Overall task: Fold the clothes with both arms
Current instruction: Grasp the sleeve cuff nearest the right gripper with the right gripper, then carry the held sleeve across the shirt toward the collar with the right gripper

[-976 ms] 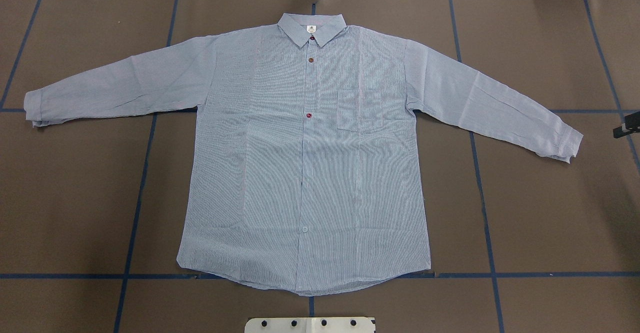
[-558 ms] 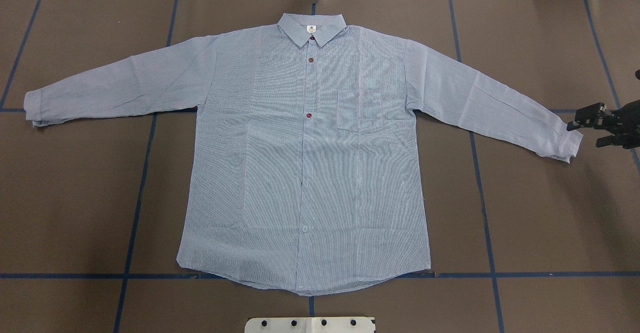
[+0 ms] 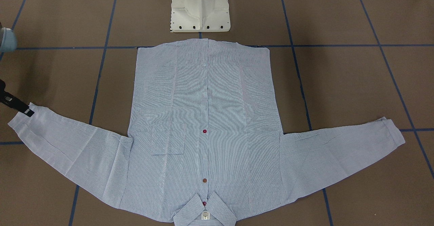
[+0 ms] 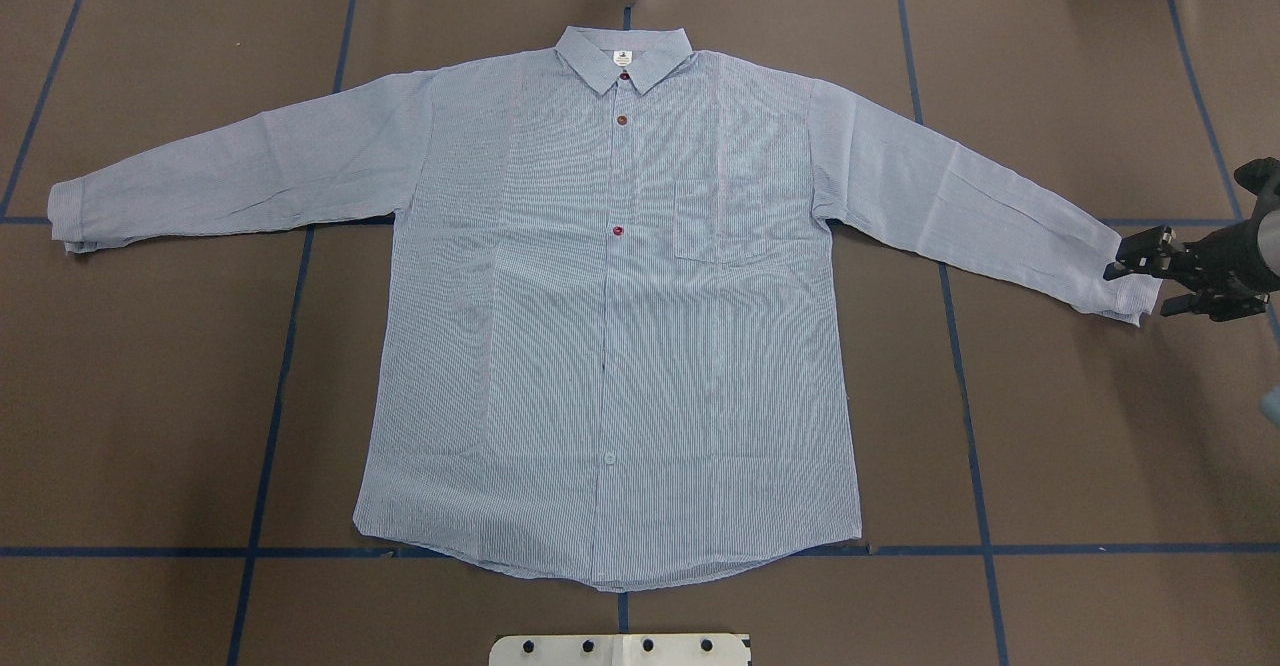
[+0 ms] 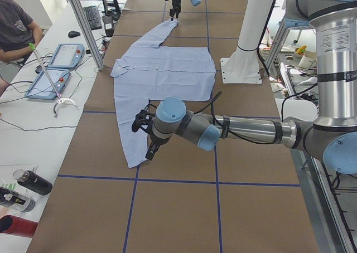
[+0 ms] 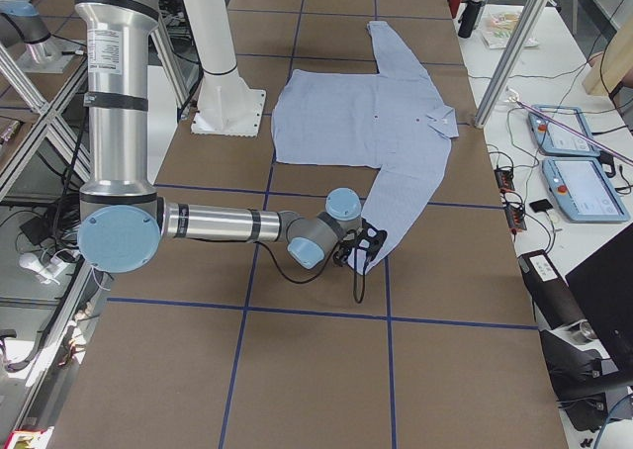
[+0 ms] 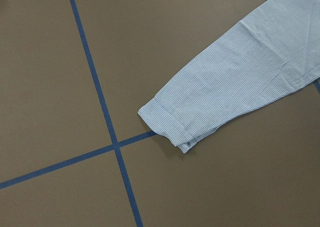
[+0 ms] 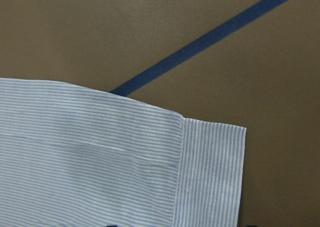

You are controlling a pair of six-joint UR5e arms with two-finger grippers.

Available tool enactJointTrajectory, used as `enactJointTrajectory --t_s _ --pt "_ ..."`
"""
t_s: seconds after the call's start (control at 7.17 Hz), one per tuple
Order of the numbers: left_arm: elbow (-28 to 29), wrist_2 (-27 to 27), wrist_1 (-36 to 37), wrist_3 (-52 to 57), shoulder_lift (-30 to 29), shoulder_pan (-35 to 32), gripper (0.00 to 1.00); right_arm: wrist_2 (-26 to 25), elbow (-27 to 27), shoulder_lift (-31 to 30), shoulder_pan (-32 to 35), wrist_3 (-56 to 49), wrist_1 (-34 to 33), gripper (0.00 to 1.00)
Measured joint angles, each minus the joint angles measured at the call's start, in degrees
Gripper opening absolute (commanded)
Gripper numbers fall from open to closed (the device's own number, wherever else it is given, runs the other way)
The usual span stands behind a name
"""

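The light blue pinstriped shirt (image 4: 610, 326) lies flat and buttoned on the brown table, collar (image 4: 624, 54) at the far side and both sleeves spread out. My right gripper (image 4: 1143, 284) is open at the end of the right sleeve's cuff (image 4: 1128, 281), with one finger (image 4: 1130, 251) over the cuff's edge. It also shows as a gripper (image 3: 20, 106) in the front view, and the right wrist view shows part of the cuff (image 8: 210, 177) and sleeve. My left gripper (image 5: 144, 137) hovers over the left cuff (image 5: 135, 161); it is open. The left wrist view looks down on that cuff (image 7: 167, 124).
Blue tape lines (image 4: 270, 426) grid the table. The white pedestal base (image 3: 200, 8) stands at the robot's side of the shirt hem. A side bench holds tablets (image 5: 58, 69) and bottles (image 5: 30, 181), with a seated person (image 5: 14, 27) beside it.
My right gripper has come in from the table's right edge, moving left until it reaches the right cuff. The shirt has not moved.
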Motion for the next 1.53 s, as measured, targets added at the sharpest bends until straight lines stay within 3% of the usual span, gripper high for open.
enactJointTrajectory --t_s 0.14,0.28,0.42,0.56,0.98,1.25,1.39,1.53 --pt "0.0 0.0 0.0 -0.5 0.0 0.0 1.00 -0.1 0.0 -0.2 -0.6 0.2 0.0 0.74" --pt "-0.1 0.0 0.0 -1.2 -0.1 0.0 1.00 -0.3 0.0 -0.4 -1.0 0.3 0.0 0.53" --pt "-0.1 0.0 0.0 -1.7 -0.1 0.0 1.00 -0.3 0.0 -0.6 -1.3 0.6 0.0 0.13" --pt "-0.2 0.0 0.0 -1.9 -0.2 0.0 1.00 -0.4 0.0 -0.8 -1.5 1.2 0.0 0.00" --pt "-0.2 0.0 -0.1 -2.9 -0.3 0.1 1.00 -0.3 2.1 -2.0 -1.5 2.1 0.0 0.00" --pt "-0.2 0.0 -0.1 -3.1 -0.3 0.1 1.00 -0.4 7.9 -2.1 -1.7 2.2 -1.0 0.00" --pt "-0.2 0.0 -0.1 -3.1 -0.3 0.1 1.00 -0.9 9.1 2.4 -2.2 2.2 -4.5 0.00" --pt "-0.2 0.0 -0.1 -3.1 -0.4 0.1 1.00 -2.4 9.4 10.3 -3.3 2.2 -12.3 0.00"
